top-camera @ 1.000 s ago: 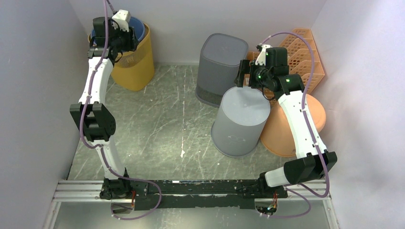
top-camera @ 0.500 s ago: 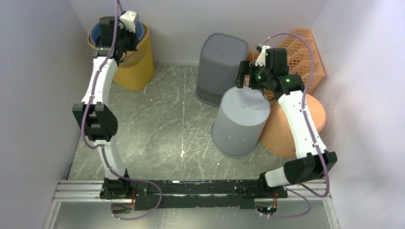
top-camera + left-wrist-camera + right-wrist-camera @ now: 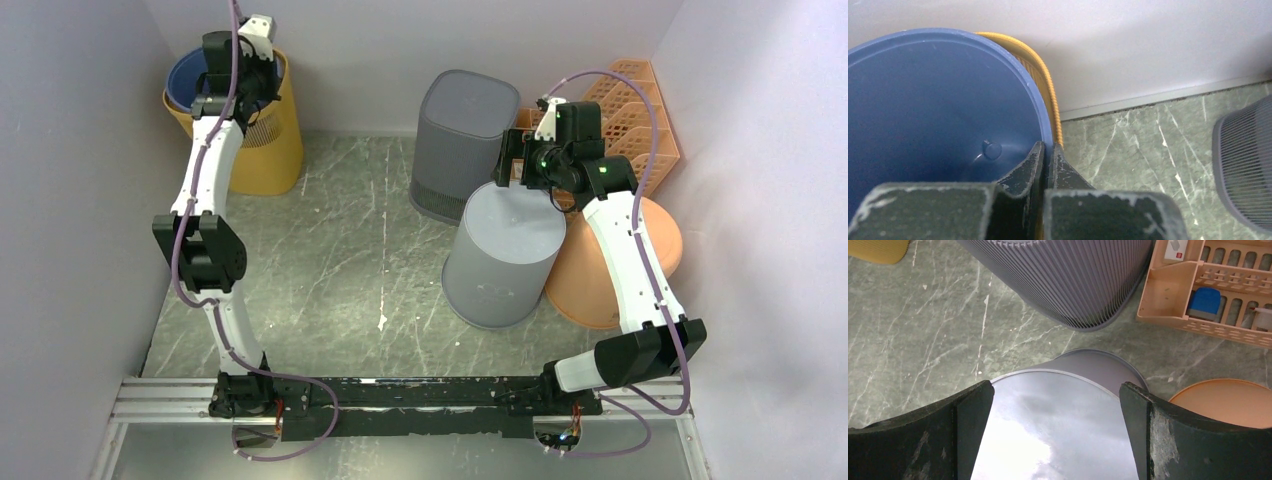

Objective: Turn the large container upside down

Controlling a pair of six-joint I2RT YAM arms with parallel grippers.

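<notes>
While the top external view looks down on a green marbled floor (image 3: 340, 250), the large yellow container (image 3: 268, 145) stands at the upper left of the frame, close to the back wall. It is mouth up, leaning a little to the left, with a blue bucket (image 3: 188, 72) nested inside it. The left gripper (image 3: 255, 80) sits at their shared rim on its right side. Right of centre, the right gripper (image 3: 510, 165) hangs over the far edge of an inverted smooth grey bin (image 3: 500, 260). Beyond that bin is a ribbed grey bin (image 3: 465, 130), with an inverted orange tub (image 3: 620, 270) and a peach rack (image 3: 640, 110) to its right. In the left wrist view, the left gripper (image 3: 1047, 150) has its fingers nearly together, clamped on the blue bucket (image 3: 923, 110) at its rim, one finger inside and one outside. The yellow container's rim (image 3: 1040, 75) runs just beside the outer finger, and it may be pinched too, though I cannot tell. The ribbed grey bin (image 3: 1248, 165) shows at the right edge. In the right wrist view, the right gripper (image 3: 1056, 390) is spread wide, its fingers on either side of the smooth grey bin's flat base (image 3: 1058, 430) below it. The ribbed grey bin (image 3: 1068, 280) is at the top, the peach rack (image 3: 1198, 285) at the upper right and the orange tub (image 3: 1223, 400) at the lower right.
</notes>
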